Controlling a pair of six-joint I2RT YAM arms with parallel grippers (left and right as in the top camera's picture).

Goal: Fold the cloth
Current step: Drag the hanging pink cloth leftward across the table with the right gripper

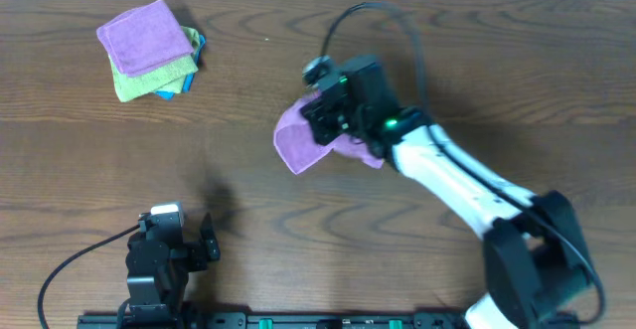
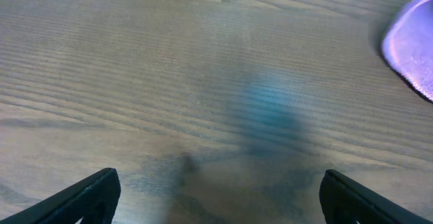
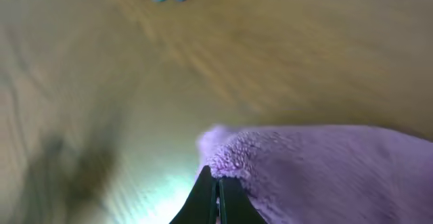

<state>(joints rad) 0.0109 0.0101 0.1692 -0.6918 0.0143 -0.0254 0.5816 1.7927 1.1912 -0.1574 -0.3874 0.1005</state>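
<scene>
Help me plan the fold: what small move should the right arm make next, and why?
Probably lift slightly and carry that edge across: the right gripper is shut on the cloth at its edge, the rest lies on the table, and the left gripper is open.

A brown wood-grain table (image 1: 89,160) lies under soft, even light.

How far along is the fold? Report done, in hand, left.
Done: no finished fold shows; the cloth lies rumpled mid-table, apart from the stack of cloths. In hand: the right gripper is shut on its edge; the left gripper sits open over bare wood. Left: probably carry that edge across, release, flatten.
</scene>
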